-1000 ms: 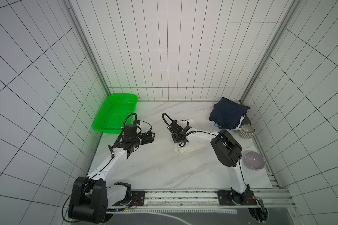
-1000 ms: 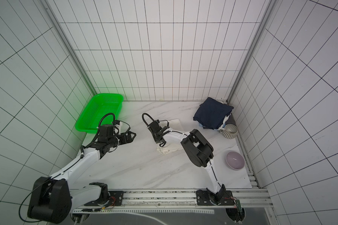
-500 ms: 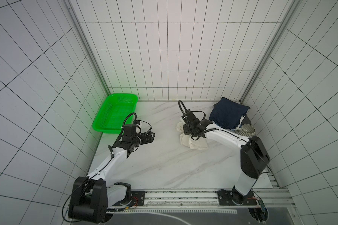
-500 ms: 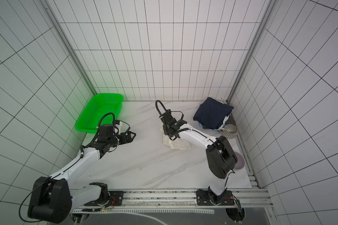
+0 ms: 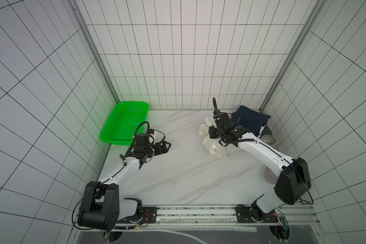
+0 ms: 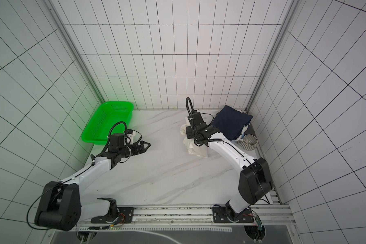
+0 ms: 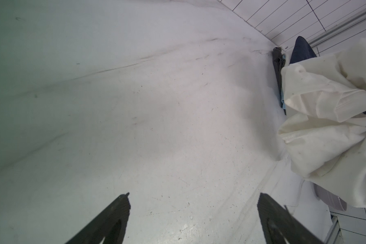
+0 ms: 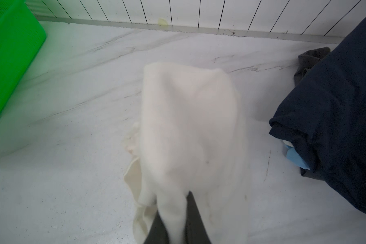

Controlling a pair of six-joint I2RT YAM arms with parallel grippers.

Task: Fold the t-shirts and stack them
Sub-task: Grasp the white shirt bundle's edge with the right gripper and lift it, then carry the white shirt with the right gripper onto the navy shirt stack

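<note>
Cream-white t-shirt (image 8: pixel 188 126) hangs in a loose bunch from the right tool (image 8: pixel 174 221), whose two dark fingers (image 8: pixel 195 217) are pressed together on a fold of the cloth. In both top views the right tool (image 5: pixel 212 133) is raised over the back right of the desk (image 5: pixel 178 173) with the cream-white t-shirt (image 5: pixel 215 145) drooping under it. Whether the lowest folds rest on the marble I cannot tell.

Just beside it, in the back right corner, lies a pile topped by a folded navy t-shirt (image 8: pixel 336 105). A light-blue t-shirt (image 8: pixel 294 157) and a sliver of white cloth (image 8: pixel 287 142) peep from under the navy edge. A dark grey cloth (image 8: pixel 309 59) lies at the pile's wall side. A ribbed bowl (image 5: pixel 268 140) stands touching or nearly touching the front of the pile; its inside is in shadow, so its contents cannot be told. Nearer the front, a pale bowl (image 5: pixel 269 176) sits by the right wall, mostly hidden by the right arm.

Well apart on the left, the left tool (image 7: pixel 193 198) hovers with its fingers spread wide, only bare desk showing between them. Behind it, in the back left corner, stands a green basket (image 5: pixel 133 103), its perforated floor showing bare wherever the left arm's cable does not cross it
</note>
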